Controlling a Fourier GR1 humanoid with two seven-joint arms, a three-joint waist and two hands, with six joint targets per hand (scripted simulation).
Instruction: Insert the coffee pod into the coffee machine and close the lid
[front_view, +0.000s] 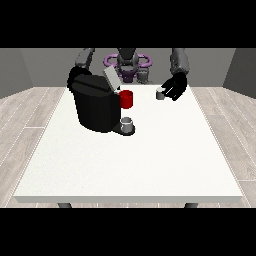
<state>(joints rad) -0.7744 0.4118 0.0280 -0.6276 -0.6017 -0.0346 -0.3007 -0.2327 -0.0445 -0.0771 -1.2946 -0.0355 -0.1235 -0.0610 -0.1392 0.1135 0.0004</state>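
The hand at the view's left (75, 76) sits mostly hidden behind the black coffee machine (95, 107), upper left of centre; its fingers cannot be made out. The small grey coffee pod (160, 93), right of centre near the top, is partly covered by the hand at the view's right (176, 86).

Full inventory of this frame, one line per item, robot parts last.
table: 1, white, fills the middle
coffee machine: 1, black, table's left part
lid: 1, grey, raised on top of the machine
red part: 1, red, machine's right side
cup: 1, grey, on the machine's base
coffee pod: 1, grey, far right, at the hand
hand at the view's right: 1, black, around the pod
hand at the view's left: 1, black, behind the machine
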